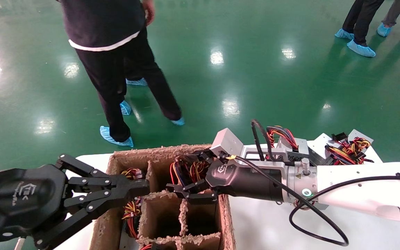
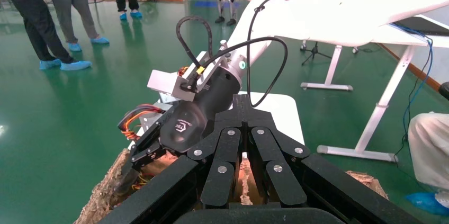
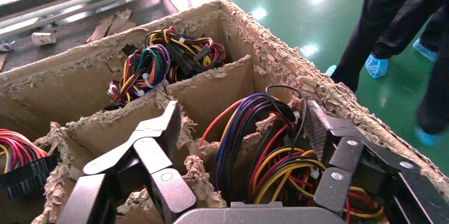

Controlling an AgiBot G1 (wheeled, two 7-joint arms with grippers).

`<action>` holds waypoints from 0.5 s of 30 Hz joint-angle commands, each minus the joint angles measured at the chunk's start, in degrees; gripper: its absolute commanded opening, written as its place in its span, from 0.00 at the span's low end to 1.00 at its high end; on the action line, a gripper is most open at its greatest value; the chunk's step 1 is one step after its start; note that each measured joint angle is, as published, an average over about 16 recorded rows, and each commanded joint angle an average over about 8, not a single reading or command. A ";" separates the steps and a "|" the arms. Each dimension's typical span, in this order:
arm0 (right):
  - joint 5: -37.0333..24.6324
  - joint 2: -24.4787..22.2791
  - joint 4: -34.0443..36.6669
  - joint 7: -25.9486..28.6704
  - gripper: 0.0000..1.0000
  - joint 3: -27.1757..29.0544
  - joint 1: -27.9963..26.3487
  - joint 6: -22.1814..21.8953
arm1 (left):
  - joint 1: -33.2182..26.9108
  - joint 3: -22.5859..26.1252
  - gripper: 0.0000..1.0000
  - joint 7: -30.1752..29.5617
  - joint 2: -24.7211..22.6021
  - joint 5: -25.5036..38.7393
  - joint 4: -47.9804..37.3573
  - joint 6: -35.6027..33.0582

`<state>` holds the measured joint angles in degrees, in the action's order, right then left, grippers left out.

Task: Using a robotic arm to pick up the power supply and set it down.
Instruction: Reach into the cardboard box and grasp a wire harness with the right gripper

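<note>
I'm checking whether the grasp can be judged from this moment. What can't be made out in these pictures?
- Power supply body: only its wires show in every view; cardboard box dividers and the right end effector hide the metal case.
- Contact: its fingers sit open around the wires; whether they touch the case is hidden.
- Box's near cells: cut off by the head view's bottom edge.
- Box contents in the left wrist view: blocked by the left end effector.
</note>
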<state>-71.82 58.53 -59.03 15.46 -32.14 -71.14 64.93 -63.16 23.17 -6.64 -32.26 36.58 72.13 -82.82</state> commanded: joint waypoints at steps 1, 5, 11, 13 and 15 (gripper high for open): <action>-0.41 0.05 -0.05 0.10 0.00 -0.18 0.00 -0.24 | 0.00 0.00 0.00 0.00 0.00 0.00 0.00 0.00; -1.08 0.13 -0.50 0.34 0.00 -0.43 0.16 -0.88 | 0.00 0.00 0.00 0.00 0.00 0.00 0.00 0.00; -2.09 0.18 -1.43 0.83 0.00 -0.80 0.46 -1.85 | 0.00 0.00 0.00 0.00 0.00 0.00 0.00 0.00; -2.47 0.15 -1.78 0.99 0.00 -0.94 0.57 -2.16 | 0.00 0.00 0.00 0.00 0.00 0.00 0.00 0.00; -2.84 0.09 -2.13 1.14 0.00 -1.06 0.69 -2.49 | 0.00 0.00 0.00 0.00 0.00 0.00 0.00 0.00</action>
<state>-74.65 58.59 -61.10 16.58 -33.16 -70.42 62.40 -63.16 23.17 -6.64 -32.26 36.57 72.13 -82.82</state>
